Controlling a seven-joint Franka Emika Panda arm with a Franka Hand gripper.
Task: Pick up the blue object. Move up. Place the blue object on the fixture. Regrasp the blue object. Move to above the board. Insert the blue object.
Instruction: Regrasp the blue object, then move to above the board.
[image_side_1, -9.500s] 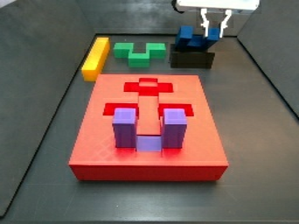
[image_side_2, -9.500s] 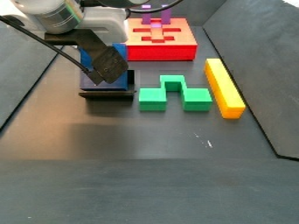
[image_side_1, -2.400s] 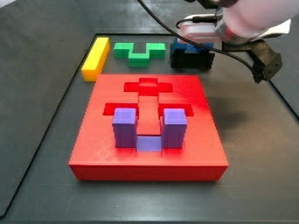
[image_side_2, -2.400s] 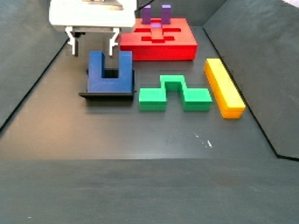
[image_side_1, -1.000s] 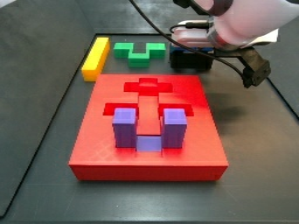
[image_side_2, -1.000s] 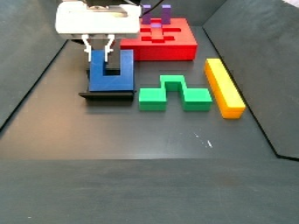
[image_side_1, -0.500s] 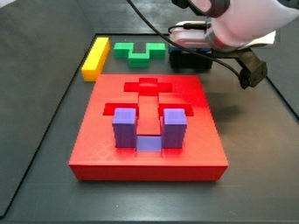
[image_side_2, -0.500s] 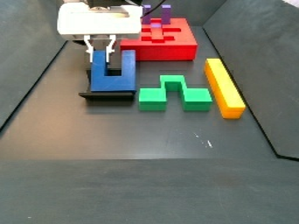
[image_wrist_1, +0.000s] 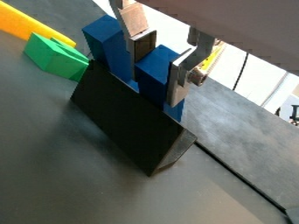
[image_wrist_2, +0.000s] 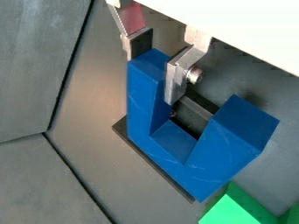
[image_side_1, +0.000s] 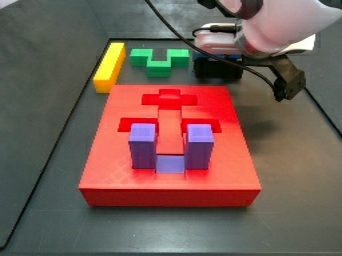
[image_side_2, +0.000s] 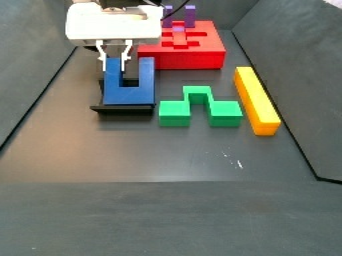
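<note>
Astride one prong of the blue object (image_wrist_2: 187, 131), gripper (image_wrist_2: 160, 54) fingers (image_wrist_2: 179, 74), clamped.

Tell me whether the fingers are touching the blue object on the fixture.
Touching. In a wrist view the gripper straddles one prong of the blue object on the fixture, and both fingers lie flat against it.

Side views face each other across the board (image_side_1: 167, 140); wrist views look closely past the gripper (image_wrist_2: 156, 54).
</note>
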